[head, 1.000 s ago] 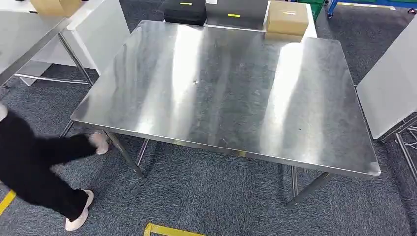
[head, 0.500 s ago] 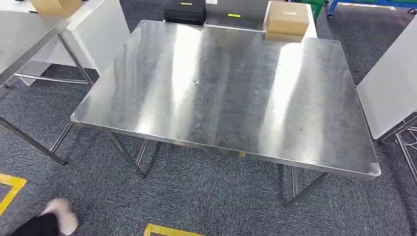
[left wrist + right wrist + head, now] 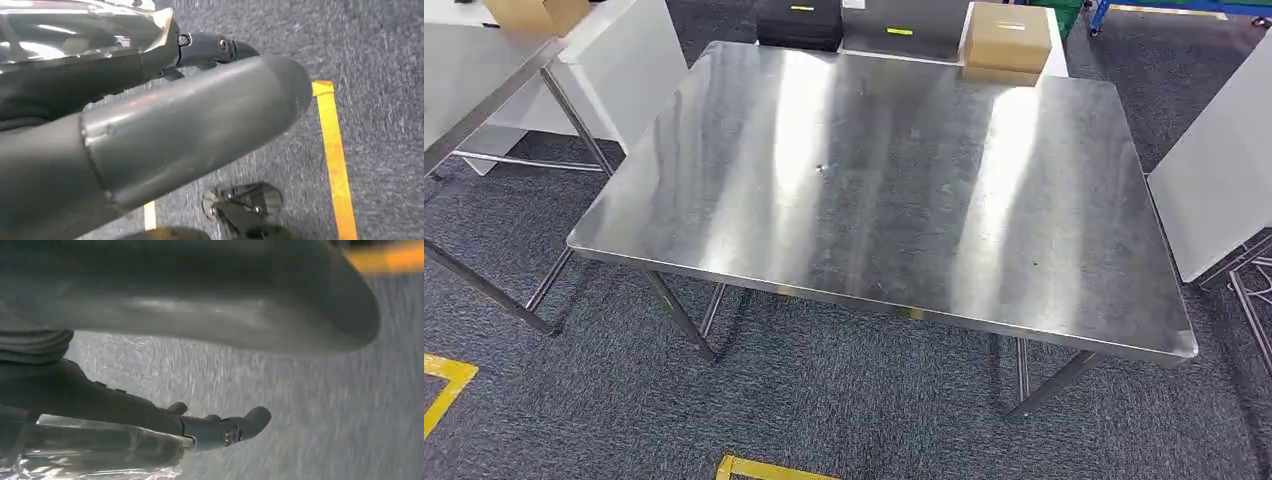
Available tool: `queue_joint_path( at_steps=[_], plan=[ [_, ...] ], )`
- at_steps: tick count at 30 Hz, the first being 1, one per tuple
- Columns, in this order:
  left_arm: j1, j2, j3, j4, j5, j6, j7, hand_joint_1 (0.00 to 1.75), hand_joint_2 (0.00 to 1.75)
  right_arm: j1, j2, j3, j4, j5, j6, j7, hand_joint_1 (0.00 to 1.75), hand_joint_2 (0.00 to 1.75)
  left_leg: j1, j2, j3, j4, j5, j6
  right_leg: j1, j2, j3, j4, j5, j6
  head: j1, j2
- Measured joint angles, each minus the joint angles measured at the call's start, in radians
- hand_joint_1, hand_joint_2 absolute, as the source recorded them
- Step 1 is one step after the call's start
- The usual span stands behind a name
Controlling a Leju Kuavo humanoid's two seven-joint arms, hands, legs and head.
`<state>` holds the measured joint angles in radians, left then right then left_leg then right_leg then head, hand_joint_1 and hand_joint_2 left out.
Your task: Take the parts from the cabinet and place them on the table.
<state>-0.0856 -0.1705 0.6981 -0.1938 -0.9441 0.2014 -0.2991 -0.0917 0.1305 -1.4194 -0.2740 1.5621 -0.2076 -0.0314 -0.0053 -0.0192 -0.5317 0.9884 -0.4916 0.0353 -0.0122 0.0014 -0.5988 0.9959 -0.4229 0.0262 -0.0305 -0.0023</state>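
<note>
The steel table [image 3: 884, 190] stands in front of me in the head view, its top bare. In the left wrist view my left hand [image 3: 165, 125] hangs over the carpet, its dark fingers [image 3: 210, 47] open and empty, shiny clear wrapping on the hand itself, the thick thumb spread away from it. The right wrist view mirrors this: my right hand [image 3: 100, 400] is open and empty, with crinkled clear wrapping on it, thumb apart.
A cardboard box [image 3: 1007, 40] and a black case [image 3: 799, 20] sit beyond the table's far edge. Another table [image 3: 474, 80] stands at the left, a white panel [image 3: 1219, 170] at the right. Yellow floor tape [image 3: 764, 467] marks the grey carpet near me.
A person in black who was walking past at the lower left has gone out of the head view. The table and boxes stay as they were.
</note>
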Motion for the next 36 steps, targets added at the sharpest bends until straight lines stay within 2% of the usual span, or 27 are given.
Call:
queue_joint_path(
  at_steps=[5, 19, 20, 21, 22, 24, 25, 26, 27, 28, 29, 30, 31, 32, 34, 35, 36],
  plan=[
    [0.008, 0.002, -0.002, 0.000, 0.003, -0.003, -0.010, 0.00, 0.00, -0.002, -0.004, 0.114, 0.034, 0.000, 0.020, 0.014, 0.00, 0.00, -0.001, 0.000, 0.000, 0.000, 0.000, 0.000, 0.000, 0.000, 0.000, 0.000, 0.000, 0.000, 0.000, 0.000],
    [0.014, 0.005, -0.018, 0.000, -0.010, -0.010, -0.007, 0.00, 0.00, -0.001, -0.010, 0.207, 0.053, -0.001, 0.012, 0.018, 0.00, 0.00, -0.002, 0.000, 0.000, 0.000, -0.001, 0.001, -0.001, 0.000, 0.000, 0.000, 0.000, 0.000, 0.000, 0.000],
    [0.014, 0.005, -0.019, 0.000, -0.011, -0.012, -0.006, 0.00, 0.00, -0.001, -0.010, 0.211, 0.053, 0.000, 0.010, 0.021, 0.00, 0.00, -0.003, 0.000, 0.000, 0.003, -0.002, 0.002, -0.005, 0.000, 0.001, -0.003, 0.000, 0.001, 0.000, 0.000],
    [0.015, 0.006, -0.020, 0.000, -0.012, -0.012, -0.007, 0.00, 0.00, -0.001, -0.008, 0.218, 0.054, 0.000, 0.010, 0.024, 0.00, 0.00, -0.005, 0.000, -0.001, 0.006, -0.005, 0.014, -0.014, 0.000, 0.005, -0.004, 0.002, 0.004, 0.000, 0.000],
    [0.016, 0.006, -0.021, 0.000, -0.012, -0.013, -0.013, 0.00, 0.00, -0.001, -0.008, 0.227, 0.054, 0.000, 0.009, 0.034, 0.00, 0.00, -0.003, 0.001, 0.000, 0.008, -0.003, 0.018, -0.014, -0.001, 0.006, -0.004, 0.005, 0.006, 0.000, 0.000],
    [0.017, 0.005, -0.025, 0.000, -0.012, -0.013, -0.027, 0.00, 0.00, 0.000, -0.006, 0.233, 0.056, 0.000, 0.010, 0.050, 0.00, 0.00, -0.004, 0.000, 0.005, -0.010, 0.014, 0.029, -0.008, 0.000, 0.014, -0.016, 0.013, 0.019, -0.001, 0.000],
    [0.017, 0.002, -0.025, 0.000, -0.012, -0.013, -0.036, 0.00, 0.00, -0.001, -0.008, 0.237, 0.057, 0.000, 0.014, 0.065, 0.00, 0.00, 0.011, 0.007, 0.018, -0.032, 0.031, 0.028, -0.006, -0.002, 0.007, -0.003, -0.001, 0.016, 0.000, 0.000],
    [0.017, 0.001, -0.026, 0.000, -0.012, -0.012, -0.043, 0.00, 0.00, 0.000, -0.007, 0.242, 0.057, 0.000, 0.019, 0.079, 0.00, 0.00, 0.010, 0.006, 0.019, -0.041, 0.036, 0.031, -0.005, -0.001, -0.008, 0.031, -0.033, 0.009, 0.002, 0.000],
    [0.016, 0.001, -0.026, 0.000, -0.014, -0.012, -0.046, 0.00, 0.00, 0.000, -0.007, 0.245, 0.057, 0.000, 0.024, 0.089, 0.00, 0.00, 0.012, 0.007, 0.016, -0.041, 0.041, 0.036, -0.006, -0.001, -0.034, 0.099, -0.074, 0.000, 0.006, 0.000],
    [0.017, 0.001, -0.026, 0.000, -0.019, -0.013, -0.047, 0.00, 0.00, 0.000, -0.006, 0.248, 0.058, 0.000, 0.024, 0.097, 0.00, 0.00, 0.012, 0.009, 0.013, -0.041, 0.042, 0.034, -0.009, -0.001, -0.066, 0.185, -0.115, -0.004, 0.006, 0.000],
    [0.018, 0.001, -0.026, 0.000, -0.021, -0.015, -0.047, 0.00, 0.00, 0.002, -0.006, 0.250, 0.058, 0.000, 0.023, 0.102, 0.00, 0.00, 0.013, 0.011, 0.009, -0.040, 0.044, 0.032, -0.010, -0.001, -0.091, 0.260, -0.145, -0.001, 0.007, 0.000],
    [0.018, 0.002, -0.026, 0.000, -0.022, -0.018, -0.048, 0.00, 0.00, 0.004, -0.006, 0.254, 0.058, 0.000, 0.021, 0.105, 0.00, 0.00, 0.014, 0.012, 0.005, -0.039, 0.046, 0.028, -0.015, -0.001, -0.100, 0.300, -0.155, 0.008, 0.007, 0.000],
    [0.018, 0.001, -0.026, 0.000, -0.025, -0.021, -0.049, 0.00, 0.00, 0.005, -0.005, 0.256, 0.058, 0.000, 0.018, 0.107, 0.00, 0.00, 0.017, 0.012, 0.002, -0.039, 0.049, 0.024, -0.021, -0.001, -0.084, 0.287, -0.147, 0.020, 0.006, 0.000],
    [0.018, 0.001, -0.027, 0.000, -0.027, -0.021, -0.050, 0.00, 0.00, 0.005, -0.005, 0.258, 0.058, 0.000, 0.015, 0.111, 0.00, 0.00, 0.022, 0.012, -0.003, -0.036, 0.051, 0.019, -0.028, -0.001, -0.044, 0.228, -0.125, 0.037, 0.006, 0.000],
    [0.017, 0.000, -0.030, 0.000, -0.032, -0.023, -0.052, 0.00, 0.00, 0.002, -0.002, 0.263, 0.058, -0.001, 0.013, 0.122, 0.00, 0.00, 0.032, 0.011, -0.016, -0.016, 0.048, 0.002, -0.045, -0.002, 0.070, 0.047, -0.079, 0.070, 0.008, 0.000],
    [0.017, 0.003, -0.032, -0.001, -0.034, -0.023, -0.053, 0.00, 0.00, -0.001, 0.005, 0.264, 0.060, -0.001, 0.013, 0.128, 0.00, 0.00, 0.028, 0.011, -0.028, 0.000, 0.043, -0.010, -0.049, 0.001, 0.104, -0.002, -0.090, 0.072, 0.014, 0.000],
    [0.016, 0.002, -0.034, 0.000, -0.037, -0.023, -0.053, 0.00, 0.00, 0.000, 0.006, 0.266, 0.061, 0.000, 0.013, 0.131, 0.00, 0.00, 0.026, 0.008, -0.036, 0.011, 0.041, -0.018, -0.033, 0.019, 0.088, 0.039, -0.068, 0.059, 0.011, 0.000]
  ],
)
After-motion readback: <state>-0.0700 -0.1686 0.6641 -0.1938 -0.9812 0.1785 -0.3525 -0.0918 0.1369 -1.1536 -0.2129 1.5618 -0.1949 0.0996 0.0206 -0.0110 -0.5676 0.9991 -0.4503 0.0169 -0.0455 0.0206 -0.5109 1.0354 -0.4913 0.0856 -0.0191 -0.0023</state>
